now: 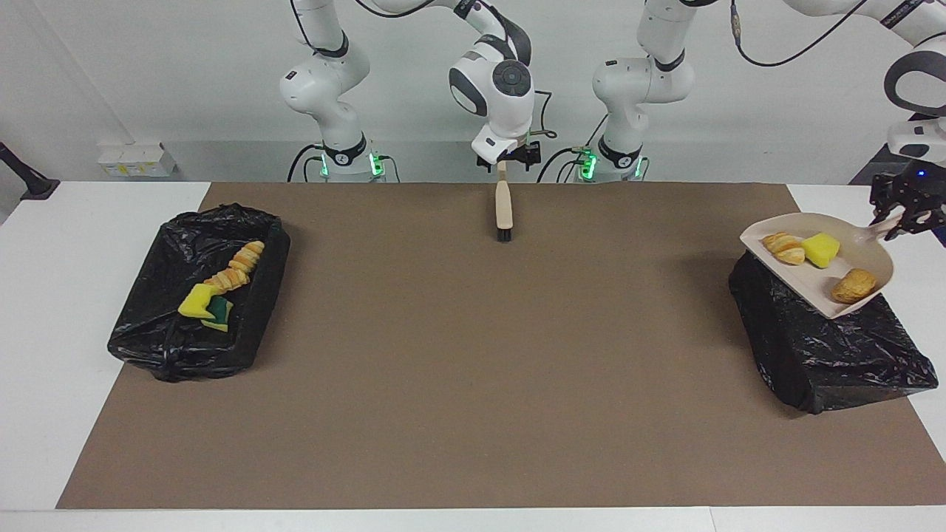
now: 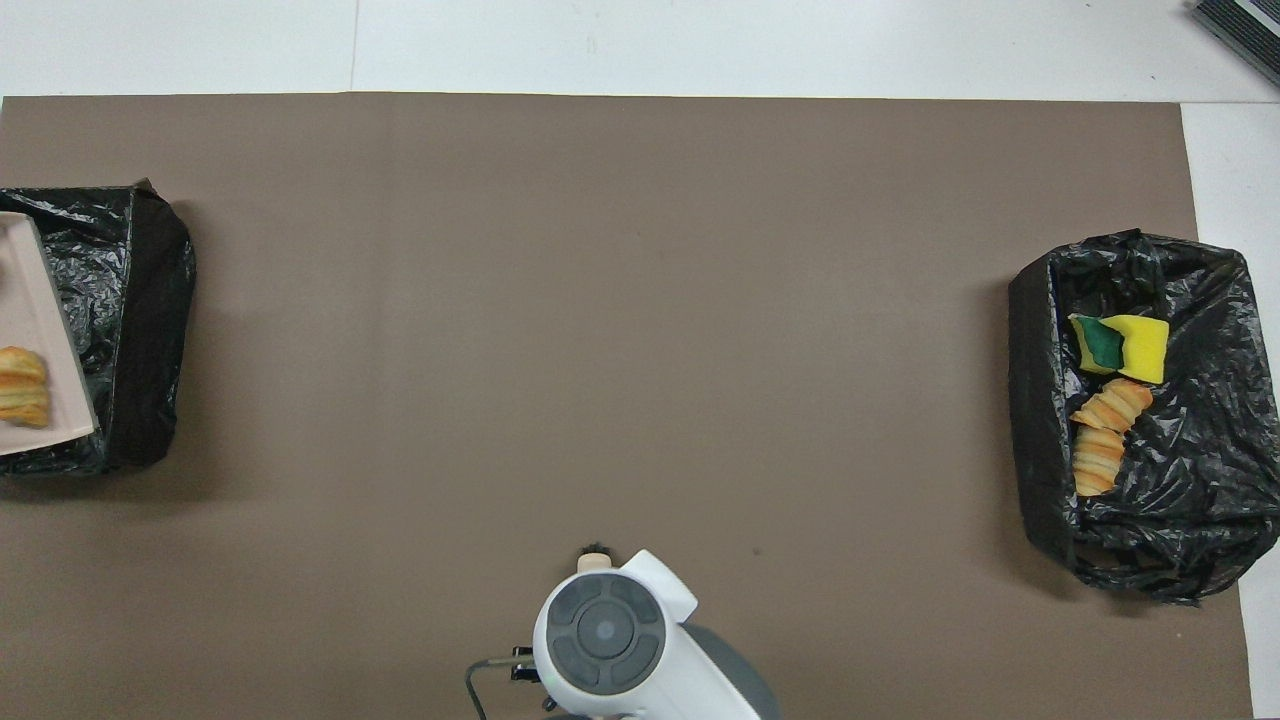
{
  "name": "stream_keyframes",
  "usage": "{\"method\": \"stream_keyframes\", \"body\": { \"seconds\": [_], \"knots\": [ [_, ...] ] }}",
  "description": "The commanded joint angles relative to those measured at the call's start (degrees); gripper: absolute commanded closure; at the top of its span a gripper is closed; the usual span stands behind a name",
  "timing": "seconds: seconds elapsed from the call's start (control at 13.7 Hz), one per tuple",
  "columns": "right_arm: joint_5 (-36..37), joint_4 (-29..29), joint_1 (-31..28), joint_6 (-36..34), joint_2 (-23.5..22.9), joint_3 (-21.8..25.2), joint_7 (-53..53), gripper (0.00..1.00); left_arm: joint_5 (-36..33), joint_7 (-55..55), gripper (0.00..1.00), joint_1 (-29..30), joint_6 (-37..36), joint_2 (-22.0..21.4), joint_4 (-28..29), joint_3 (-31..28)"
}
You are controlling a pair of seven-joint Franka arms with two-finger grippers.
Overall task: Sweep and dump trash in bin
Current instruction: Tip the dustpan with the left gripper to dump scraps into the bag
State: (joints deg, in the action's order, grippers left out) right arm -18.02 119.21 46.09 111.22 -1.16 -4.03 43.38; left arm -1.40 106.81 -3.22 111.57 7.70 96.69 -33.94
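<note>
The sweeping looks finished and the dumping half done, since no trash lies on the brown mat [image 1: 473,369]. In the facing view, the bin at nine o'clock [image 1: 148,325] already holds sponge and pastry scraps [image 1: 214,292]. At three o'clock the left gripper [image 1: 903,210], pinching the handle, holds the dustpan [image 1: 861,255] with three scraps [image 1: 820,250] over the second bin [image 1: 828,355], not yet tipped. At twelve o'clock the right gripper [image 1: 510,159] is above the brush [image 1: 504,214], and I cannot tell its grip.

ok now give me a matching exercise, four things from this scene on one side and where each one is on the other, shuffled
1 dustpan
2 brush
3 green-backed sponge
4 round tan lump

a in the bin at the right arm's end
b raised over the bin at the left arm's end
c in the dustpan
d just below the right gripper

Pairs: 1-b, 2-d, 3-a, 4-c
</note>
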Motion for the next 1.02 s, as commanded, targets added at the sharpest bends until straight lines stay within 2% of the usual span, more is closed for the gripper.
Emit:
{"method": "stream_keyframes", "body": {
  "seconds": [0.0, 0.15, 0.29, 0.44, 0.66, 0.95],
  "knots": [
    [4.6, -6.5, -6.9, -5.9, -0.1, -0.3, -6.0, 0.00, -4.4, 0.9, 1.00, 1.0, 1.7, 4.2, -4.9, -0.3],
    [6.7, -8.8, -12.0, -7.5, -0.1, -0.3, -12.9, 0.00, -7.5, 0.4, 1.00, 1.1, 5.2, 5.9, -4.8, -0.3],
    [9.2, -11.0, -15.8, -8.5, -0.3, -0.2, -17.7, 0.00, -13.8, -2.6, 1.00, 1.2, 9.1, 7.0, -4.4, -0.1],
    [12.7, -12.1, -20.1, -8.7, -0.3, -0.3, -21.9, 0.00, -20.4, -8.5, 1.00, 0.2, 9.5, 7.8, -4.0, 0.3],
    [13.7, -13.5, -28.1, -9.1, -0.2, -0.2, -31.2, 0.00, -27.8, -13.8, 1.00, -1.5, 9.5, 8.3, -2.9, 1.0],
    [15.7, -16.3, -39.0, -10.5, -0.4, 0.0, -47.0, 0.00, -37.7, -14.4, 1.00, -2.9, 6.7, 8.1, -3.3, 4.4]
  ]
}}
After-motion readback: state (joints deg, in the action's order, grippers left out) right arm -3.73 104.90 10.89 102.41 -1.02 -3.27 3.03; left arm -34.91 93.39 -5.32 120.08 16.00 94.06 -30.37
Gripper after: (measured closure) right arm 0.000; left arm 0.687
